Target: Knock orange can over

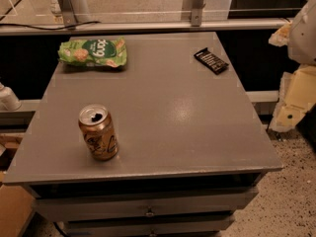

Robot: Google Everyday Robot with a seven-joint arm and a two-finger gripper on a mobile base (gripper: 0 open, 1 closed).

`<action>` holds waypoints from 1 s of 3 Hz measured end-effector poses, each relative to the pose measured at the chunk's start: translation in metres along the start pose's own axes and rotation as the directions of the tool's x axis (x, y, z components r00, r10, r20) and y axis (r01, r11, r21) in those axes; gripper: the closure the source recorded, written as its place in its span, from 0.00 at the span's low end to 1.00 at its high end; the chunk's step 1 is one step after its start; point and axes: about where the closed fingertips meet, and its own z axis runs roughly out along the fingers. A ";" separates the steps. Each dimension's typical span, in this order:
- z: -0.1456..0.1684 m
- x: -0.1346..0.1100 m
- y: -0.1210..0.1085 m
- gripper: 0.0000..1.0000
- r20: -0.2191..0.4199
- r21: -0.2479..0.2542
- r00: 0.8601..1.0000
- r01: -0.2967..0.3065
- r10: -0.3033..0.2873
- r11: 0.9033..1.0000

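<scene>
Nearest to us, at the bottom of the frame, are two grey drawers (148, 204) set under the front edge of the counter (197, 132). On the counter top, in the lower left of the frame, we see the orange can (98, 132). It stands upright on its base, close to the front edge, with its silver top facing up and a dark opening in it. Nothing touches it.

In the upper left of the frame, near the back edge of the counter, a green snack bag (93, 52) lies flat. In the upper right, a small dark wrapped bar (211, 60) lies at an angle. Both are well apart from the can and from each other.

At the right edge of the frame, off the side of the counter, we see the pale cream pincer (292, 102) below a white rounded part of the arm (305, 31). It hangs beside the counter, well apart from the can, and holds nothing that we can see. We cannot tell whether it is open or closed.

A speckled floor (291, 201) shows in the lower right.
</scene>
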 end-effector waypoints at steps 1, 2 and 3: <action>0.000 0.000 0.000 0.00 0.000 0.000 1.000 0.000 0.000 1.000; 0.006 -0.002 0.002 0.00 0.074 -0.018 0.997 -0.023 0.025 1.000; 0.016 -0.015 0.010 0.00 0.244 -0.060 0.968 -0.054 0.067 0.997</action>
